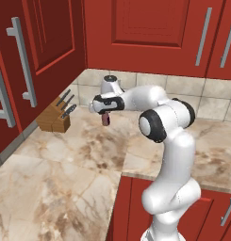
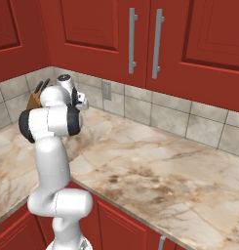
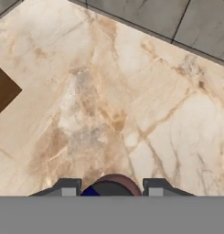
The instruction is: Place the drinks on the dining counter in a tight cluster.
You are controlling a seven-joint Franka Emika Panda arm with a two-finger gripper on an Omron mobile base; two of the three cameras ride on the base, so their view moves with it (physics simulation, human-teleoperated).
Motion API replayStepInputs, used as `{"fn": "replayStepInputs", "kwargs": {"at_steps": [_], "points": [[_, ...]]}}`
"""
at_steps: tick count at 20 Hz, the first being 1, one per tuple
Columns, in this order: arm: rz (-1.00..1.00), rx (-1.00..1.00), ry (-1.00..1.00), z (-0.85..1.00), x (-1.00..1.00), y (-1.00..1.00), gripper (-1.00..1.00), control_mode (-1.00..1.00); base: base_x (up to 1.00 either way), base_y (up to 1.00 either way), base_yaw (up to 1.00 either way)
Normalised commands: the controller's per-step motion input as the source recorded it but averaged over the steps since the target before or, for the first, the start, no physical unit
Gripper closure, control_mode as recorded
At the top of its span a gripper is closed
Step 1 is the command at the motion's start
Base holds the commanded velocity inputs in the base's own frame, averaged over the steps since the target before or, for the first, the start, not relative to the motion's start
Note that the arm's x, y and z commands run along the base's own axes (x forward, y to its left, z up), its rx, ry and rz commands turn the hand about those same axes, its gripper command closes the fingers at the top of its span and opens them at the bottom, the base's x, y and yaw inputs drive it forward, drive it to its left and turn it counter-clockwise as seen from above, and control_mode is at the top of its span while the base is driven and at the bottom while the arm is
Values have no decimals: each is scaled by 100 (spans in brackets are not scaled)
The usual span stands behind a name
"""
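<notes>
Your jaws are clamped on the maroon can [image 1: 105, 119], hanging above the marble counter [image 1: 65, 164] beside the knife block [image 1: 54, 117].

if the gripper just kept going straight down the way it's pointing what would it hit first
The gripper, shut on the short maroon can, points down at the beige veined marble counter. The can's base would probably meet bare marble first; the wooden knife block sits aside.

Bare beige veined marble surface [image 1: 79, 155] under gripper [image 1: 105, 119]; wooden knife block [image 1: 54, 118] to its left, tiled wall [image 1: 202, 96] close behind.
</notes>
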Motion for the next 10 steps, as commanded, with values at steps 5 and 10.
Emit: {"fn": "replayStepInputs", "kwargs": {"at_steps": [5, 10], "points": [[0, 0, -2, 57, -82, -43, 100, -100, 0, 0, 0], [0, 1, 0, 67, -94, -52, 100, -100, 0, 0, 0]]}}
